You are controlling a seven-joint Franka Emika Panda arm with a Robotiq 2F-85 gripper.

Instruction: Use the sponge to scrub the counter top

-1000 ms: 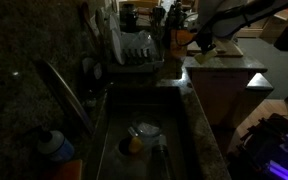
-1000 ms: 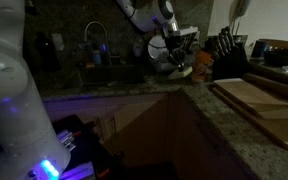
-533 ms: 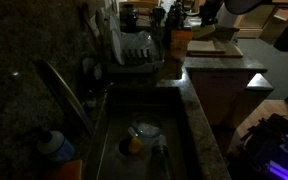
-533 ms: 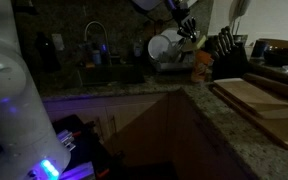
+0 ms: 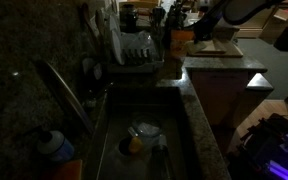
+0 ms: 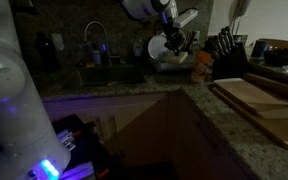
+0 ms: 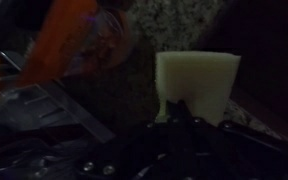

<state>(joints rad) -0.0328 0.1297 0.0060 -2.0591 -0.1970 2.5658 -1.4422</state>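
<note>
1 sponge (image 7: 197, 80), long axis seemingly crosswise

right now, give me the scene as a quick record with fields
gripper: shut on the sponge, raised off the counter top
sponge: pale yellowish block, pinched at the gripper tips
counter top: dark speckled granite, sponge not touching it
cutting board: light wood, lying flat on the counter top
lighting: dim, fine detail hard to read

Arm (image 6: 142, 8) held high and angled down, jaws clamped together
</note>
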